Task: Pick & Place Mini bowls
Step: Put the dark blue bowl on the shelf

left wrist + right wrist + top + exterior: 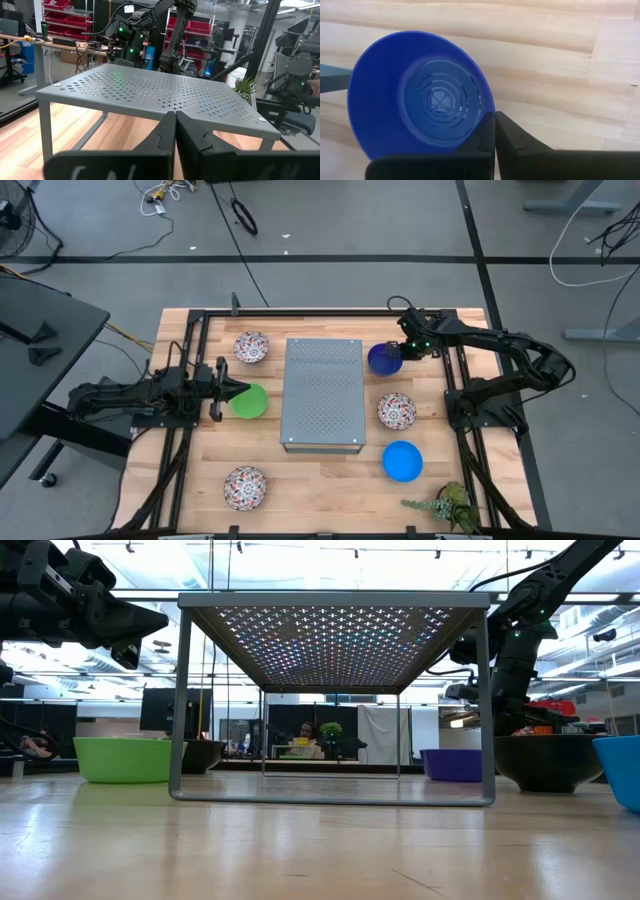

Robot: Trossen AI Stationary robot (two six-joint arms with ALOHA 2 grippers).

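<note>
The navy bowl (382,359) stands on its base on the table, right of the grey perforated box (322,393). My right gripper (399,352) is shut and points down over the bowl's right rim; the right wrist view shows the navy bowl (420,95) at my right gripper (495,117). My left gripper (226,390) is shut, raised and level, just left of the green bowl (250,401), and touches nothing. Floral bowls sit at far left (251,347), near left (245,487) and right (396,411). The bright blue bowl (402,461) is near right. My right gripper's shut fingertips (487,125) come from above at the navy bowl's rim (489,106), on the side toward the table's right edge. Whether they touch the rim, I cannot tell. The bowl stands upright on the table (452,765).
The grey box (335,635) stands on thin legs in the table's middle, with open space beneath it. A small green plant (445,505) lies at the near right corner. Black frame rails (195,330) run along the table's left, right and far sides.
</note>
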